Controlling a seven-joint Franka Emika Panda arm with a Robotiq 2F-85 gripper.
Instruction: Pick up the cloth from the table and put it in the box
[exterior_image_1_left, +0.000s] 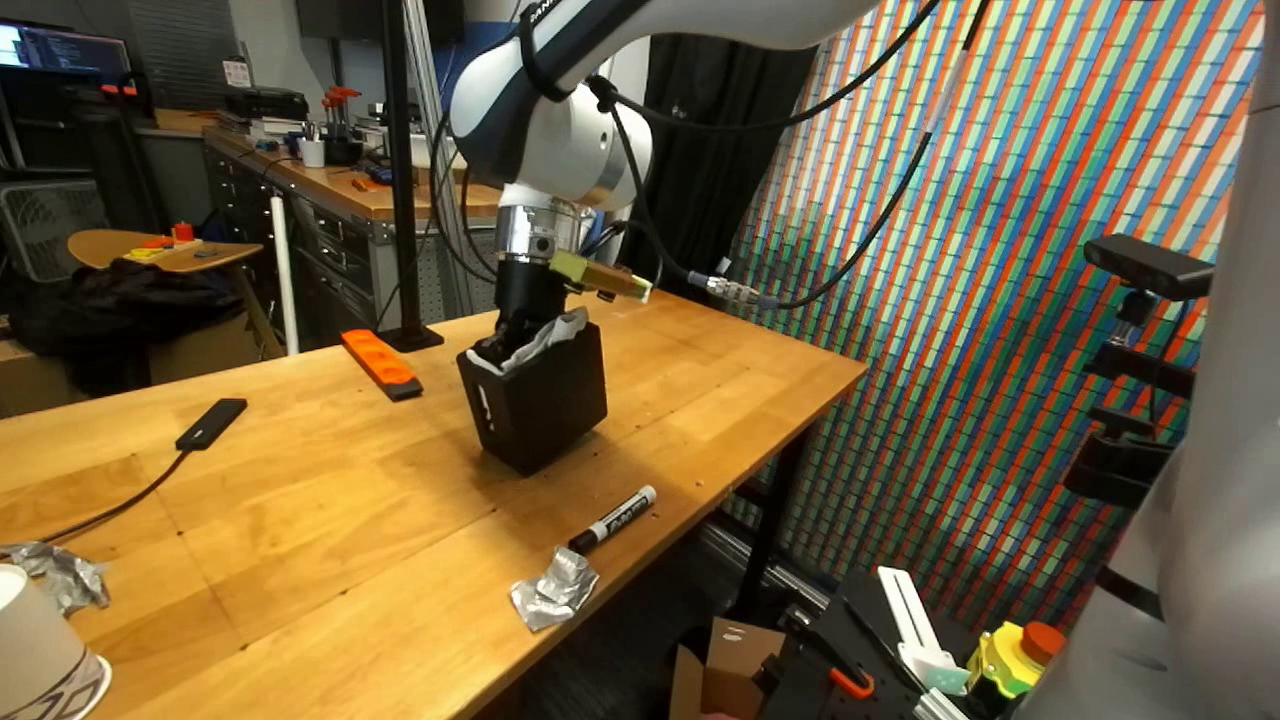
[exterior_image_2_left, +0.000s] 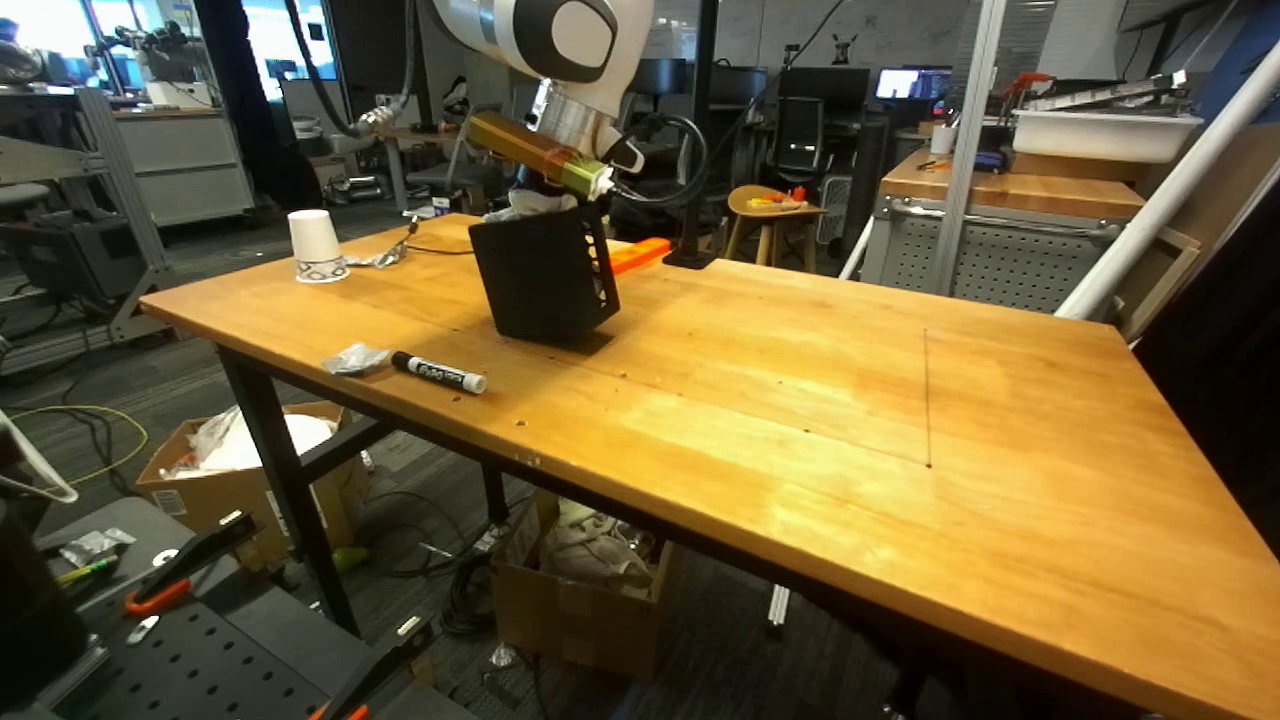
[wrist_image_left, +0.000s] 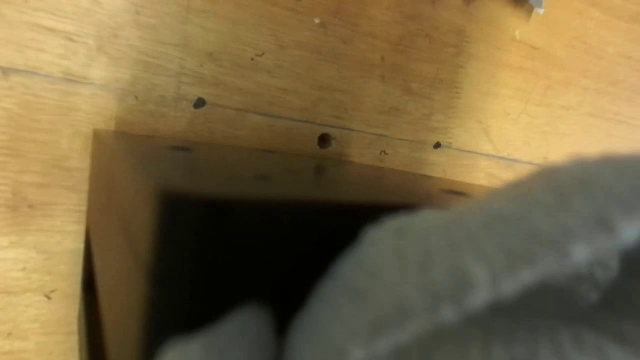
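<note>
The black box stands on the wooden table and looks slightly tilted. It also shows in an exterior view, with a perforated side. The white cloth is bunched in the box's mouth and pokes above its rim. In the wrist view the cloth fills the lower right, over the box's dark inside. My gripper points down into the box's mouth, against the cloth. Its fingertips are hidden by the cloth and the box walls, but they are shut.
A marker and crumpled foil lie near the table edge. An orange flat object lies by a black post. A black adapter with cable and a paper cup are also on the table.
</note>
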